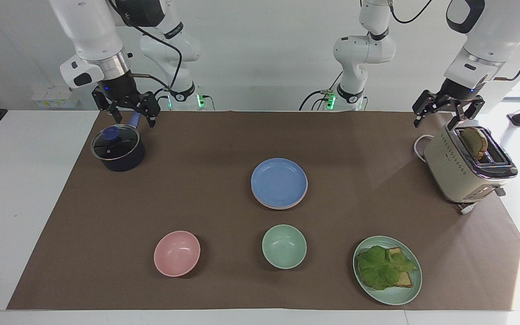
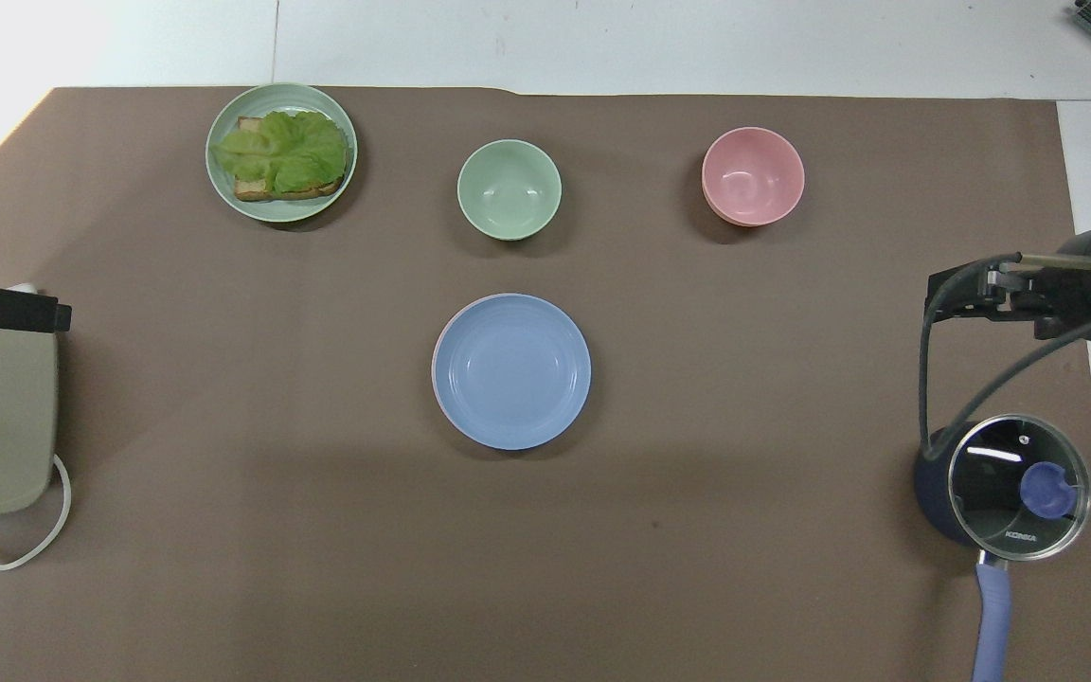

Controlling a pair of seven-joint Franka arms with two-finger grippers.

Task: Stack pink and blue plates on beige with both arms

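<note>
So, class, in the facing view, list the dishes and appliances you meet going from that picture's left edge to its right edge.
Saucepan → pink bowl → blue plate on its stack → green plate with lettuce and toast → toaster. The green bowl sits under the stack's span, so it is left out.

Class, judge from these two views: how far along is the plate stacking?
Looks done: the blue plate tops the stack, a pink rim showing beneath. In hand: nothing; the right gripper is over the pot, the left gripper by the toaster. Left: apparently nothing.
</note>
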